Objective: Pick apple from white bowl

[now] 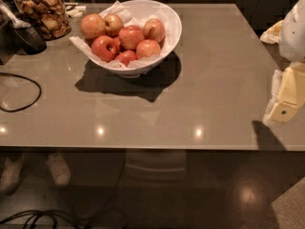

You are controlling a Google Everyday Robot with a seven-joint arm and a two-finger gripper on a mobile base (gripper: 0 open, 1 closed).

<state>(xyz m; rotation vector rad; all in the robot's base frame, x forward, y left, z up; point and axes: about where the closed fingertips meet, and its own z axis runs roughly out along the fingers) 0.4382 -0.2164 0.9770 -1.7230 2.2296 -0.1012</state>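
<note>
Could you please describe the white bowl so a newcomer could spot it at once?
On the grey table, look to the far side, just left of centre, well away from the gripper at the right edge. The white bowl stands there, just right of the glass jar; unlike the jar, it is wide, paper-lined and heaped with red apples.

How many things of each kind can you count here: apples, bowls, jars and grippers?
Apples: 7 visible, all in the bowl
White bowl: 1
Glass jar: 1
Gripper: 1, at the right edge of the view, well away from the bowl
Total: 10
</note>
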